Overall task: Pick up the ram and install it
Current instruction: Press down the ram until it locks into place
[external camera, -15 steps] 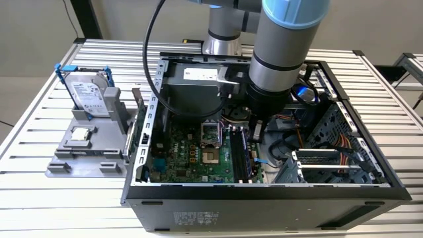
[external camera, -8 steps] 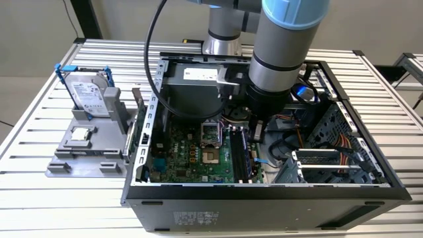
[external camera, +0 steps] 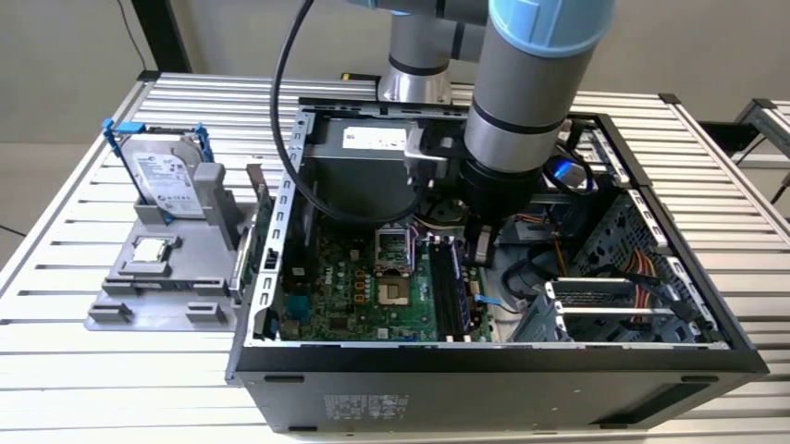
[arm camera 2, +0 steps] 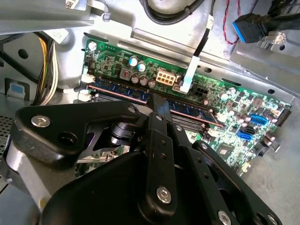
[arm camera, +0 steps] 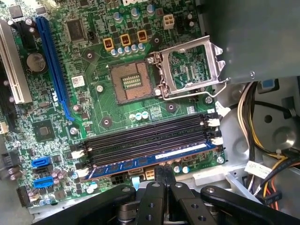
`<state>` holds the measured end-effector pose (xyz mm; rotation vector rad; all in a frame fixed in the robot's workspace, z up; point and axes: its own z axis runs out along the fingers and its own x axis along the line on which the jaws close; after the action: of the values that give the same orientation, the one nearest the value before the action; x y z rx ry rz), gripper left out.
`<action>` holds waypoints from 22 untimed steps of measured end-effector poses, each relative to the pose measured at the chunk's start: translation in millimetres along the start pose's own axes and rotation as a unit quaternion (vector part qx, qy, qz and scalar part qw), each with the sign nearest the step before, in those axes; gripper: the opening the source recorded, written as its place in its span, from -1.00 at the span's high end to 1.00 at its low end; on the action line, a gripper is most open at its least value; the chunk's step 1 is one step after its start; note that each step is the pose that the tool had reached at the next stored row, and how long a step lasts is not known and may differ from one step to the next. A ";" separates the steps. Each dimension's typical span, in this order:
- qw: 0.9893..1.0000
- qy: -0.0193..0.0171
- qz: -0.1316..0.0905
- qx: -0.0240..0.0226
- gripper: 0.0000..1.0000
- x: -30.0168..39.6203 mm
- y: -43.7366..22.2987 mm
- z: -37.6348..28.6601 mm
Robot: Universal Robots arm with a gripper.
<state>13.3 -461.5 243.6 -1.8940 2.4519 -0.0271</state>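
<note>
The ram (arm camera: 140, 162) is a bluish stick standing in the outermost of the black memory slots (arm camera: 145, 138) on the green motherboard (arm camera: 93, 108), level with the slot from end to end. In both wrist views my gripper (arm camera: 165, 172) is shut, its two black fingers pressed together. The tips rest on the ram's top edge (arm camera 2: 117, 92) near its middle. Nothing is held between the fingers. In the exterior view the gripper (external camera: 479, 242) reaches down into the open computer case (external camera: 494, 356) over the slots (external camera: 450, 287).
An open processor socket (arm camera: 133, 82) with its metal latch raised lies beside the slots. Cable bundles (arm camera: 262, 117) hang close to the ram's end. Outside the case, at the exterior view's left, a grey holder (external camera: 161, 305) carries a hard drive (external camera: 166, 176) and a square chip (external camera: 148, 248).
</note>
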 end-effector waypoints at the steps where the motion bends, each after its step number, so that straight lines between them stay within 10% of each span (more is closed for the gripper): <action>1: 1.000 0.000 -0.001 0.000 1.00 0.0 0.0 0.2; 22: 1.000 -0.001 -0.016 0.000 1.00 0.1 0.2 5.0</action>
<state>13.3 -461.5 238.6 -1.9322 2.4215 -0.0261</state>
